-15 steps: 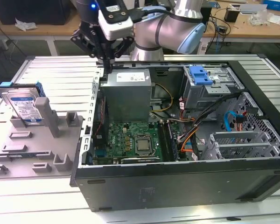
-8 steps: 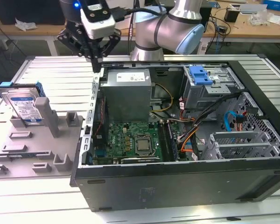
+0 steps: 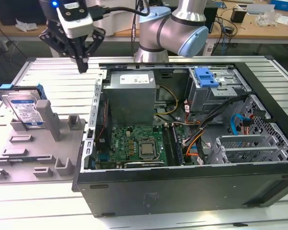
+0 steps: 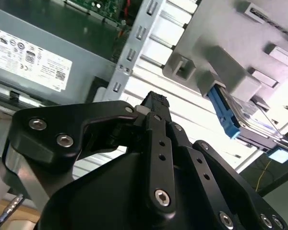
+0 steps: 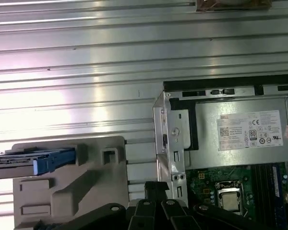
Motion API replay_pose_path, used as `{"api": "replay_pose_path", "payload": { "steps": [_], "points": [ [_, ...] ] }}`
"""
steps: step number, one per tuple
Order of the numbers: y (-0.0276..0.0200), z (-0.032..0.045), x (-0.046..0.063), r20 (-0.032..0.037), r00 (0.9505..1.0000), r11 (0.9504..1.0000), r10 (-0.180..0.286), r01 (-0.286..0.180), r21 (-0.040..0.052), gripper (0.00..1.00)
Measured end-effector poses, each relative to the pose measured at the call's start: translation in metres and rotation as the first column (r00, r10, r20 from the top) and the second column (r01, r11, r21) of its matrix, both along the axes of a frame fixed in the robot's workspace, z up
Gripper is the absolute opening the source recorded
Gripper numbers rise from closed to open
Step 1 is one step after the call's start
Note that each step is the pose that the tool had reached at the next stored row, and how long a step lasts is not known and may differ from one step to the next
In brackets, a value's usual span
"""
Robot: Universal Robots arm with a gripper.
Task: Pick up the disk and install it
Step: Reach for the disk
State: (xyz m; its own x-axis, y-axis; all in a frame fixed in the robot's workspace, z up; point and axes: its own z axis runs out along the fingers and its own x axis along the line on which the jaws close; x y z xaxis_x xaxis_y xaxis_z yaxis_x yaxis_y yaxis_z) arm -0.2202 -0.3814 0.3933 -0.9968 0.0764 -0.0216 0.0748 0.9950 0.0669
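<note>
The gripper (image 3: pixel 81 66) hangs with its fingers pressed together, holding nothing, over the slatted aluminium table (image 3: pixel 48 72). It is just beside the open computer case's (image 3: pixel 182 191) corner, near the grey power supply (image 3: pixel 132 96). The disk (image 3: pixel 25 109) stands upright in a grey fixture (image 3: pixel 62 143), well apart on the exterior view's left, blue carrier frame around it.

Cannot see lower corner of disk (image 3: pixel 23 106), at 9 o'clock from computer case (image 3: pixel 182 191) in exterior view: hidden behind post of grey holder (image 3: pixel 47 120). Cut off by picture edge in first wrist view: disk's far end. Cut off at 12 o'clock edge of exterior view: arm (image 3: pixel 182 28). Too small to read: print on power supply (image 3: pixel 132 98) sticker.
</note>
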Motion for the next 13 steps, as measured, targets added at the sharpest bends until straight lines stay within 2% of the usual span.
{"api": "replay_pose_path", "payload": {
  "steps": [13],
  "points": [
    [0.0103, -0.0001, -0.053, 0.0001, 1.0000, 1.0000, 0.000, 0.000, 0.0000, 0.11]
  ]
}}
